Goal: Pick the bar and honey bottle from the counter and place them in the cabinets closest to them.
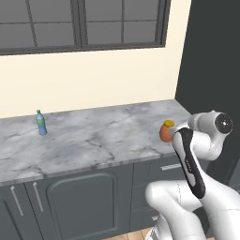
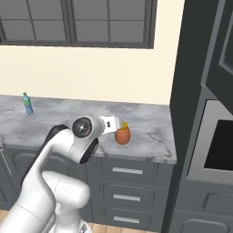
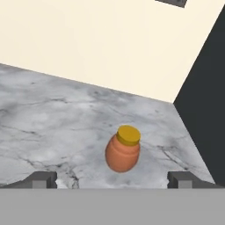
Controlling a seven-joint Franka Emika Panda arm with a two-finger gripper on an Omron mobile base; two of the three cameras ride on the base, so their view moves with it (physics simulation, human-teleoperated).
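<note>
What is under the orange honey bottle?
The honey bottle stands upright on the grey marbled counter. Below the counter edge are dark drawers with silver handles. What the drawers hold is hidden, since they are shut.

We see honey bottle (image 1: 167,131) on counter (image 1: 93,136), right end, nr tall unit (image 1: 211,56). Slim bottle (image 1: 41,123) sits far left, well apart.

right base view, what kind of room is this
Most likely a kitchen, and a rendered one: a marbled counter over grey drawers, a built-in oven in the tall dark unit, and a honey bottle standing on the worktop.
</note>
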